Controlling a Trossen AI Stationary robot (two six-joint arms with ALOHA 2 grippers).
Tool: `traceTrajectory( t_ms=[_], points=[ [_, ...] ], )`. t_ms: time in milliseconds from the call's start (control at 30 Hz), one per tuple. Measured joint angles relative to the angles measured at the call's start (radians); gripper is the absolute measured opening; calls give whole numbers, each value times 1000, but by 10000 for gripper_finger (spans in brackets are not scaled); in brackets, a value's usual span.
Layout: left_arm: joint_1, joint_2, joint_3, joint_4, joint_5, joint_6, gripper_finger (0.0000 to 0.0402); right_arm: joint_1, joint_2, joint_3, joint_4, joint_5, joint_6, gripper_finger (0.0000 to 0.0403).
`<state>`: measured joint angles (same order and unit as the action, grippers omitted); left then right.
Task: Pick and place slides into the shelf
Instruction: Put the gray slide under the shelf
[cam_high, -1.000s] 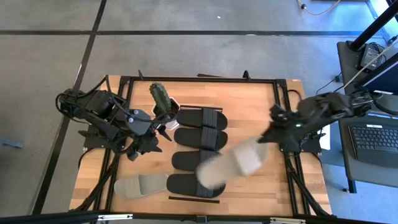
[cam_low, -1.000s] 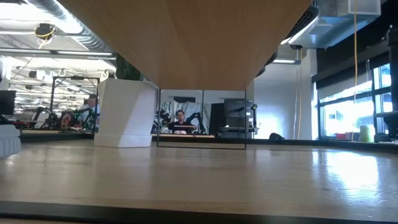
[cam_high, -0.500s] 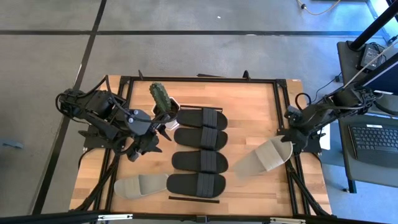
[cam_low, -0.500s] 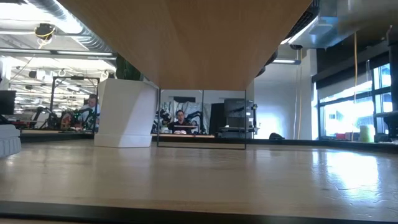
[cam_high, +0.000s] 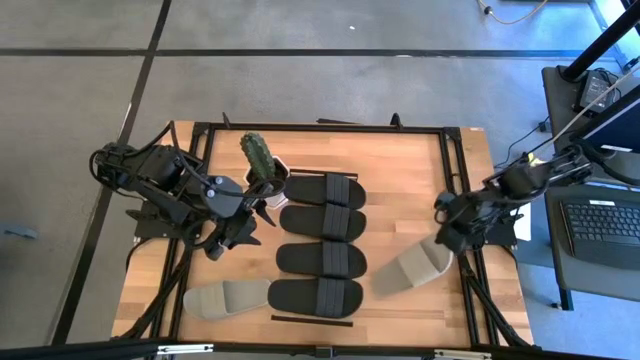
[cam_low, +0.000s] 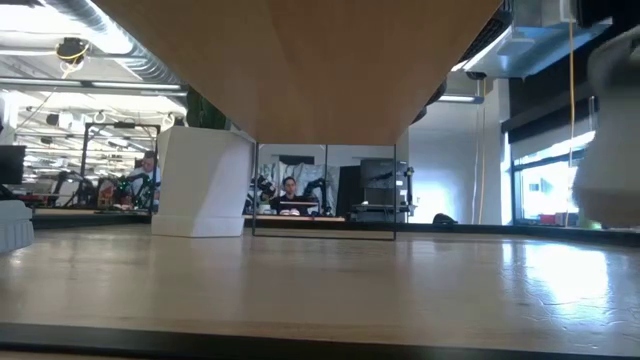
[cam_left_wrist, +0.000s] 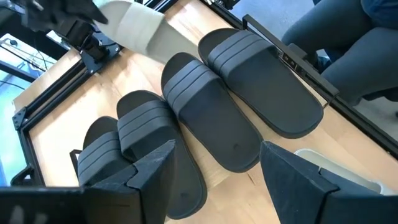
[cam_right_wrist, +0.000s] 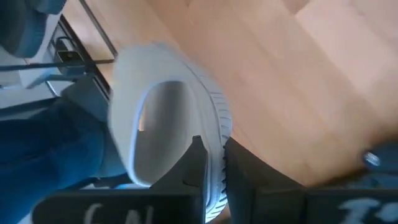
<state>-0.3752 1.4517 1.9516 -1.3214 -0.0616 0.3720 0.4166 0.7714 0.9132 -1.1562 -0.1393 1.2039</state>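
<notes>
Clearly the carrying step is in hand: a grey-beige slide sandal with one broad strap hangs tilted over the right side of the light wooden bench, its edge pinched between the dark fingers of the right hand. Four matte black slides lie in a column near the bench's middle, and a second grey-beige slide lies at the near left beside the last black one. The next move, I judge, calls for swinging the held slide toward that row and levelling it before release.

Only the right wrist view shows the grip itself, the fingers closed tight on the slide's ribbed rim. In the low view, a pale blur at the right edge is probably this slide. The left hand waits beside a green cactus in a white pot, fingers spread and empty above the black slides.
</notes>
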Motion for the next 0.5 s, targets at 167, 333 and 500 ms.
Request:
traceTrajectory(
  t_ms=[167,333,500],
  points=[
    [0,0,0,-4,0,0,221,0,-39,-169,171,-16,55,35],
    [0,0,0,-20,0,0,221,0,-56,-328,368,-16,148,35],
    [0,0,0,-27,0,0,221,0,-55,-468,494,23,239,35]
  ],
)
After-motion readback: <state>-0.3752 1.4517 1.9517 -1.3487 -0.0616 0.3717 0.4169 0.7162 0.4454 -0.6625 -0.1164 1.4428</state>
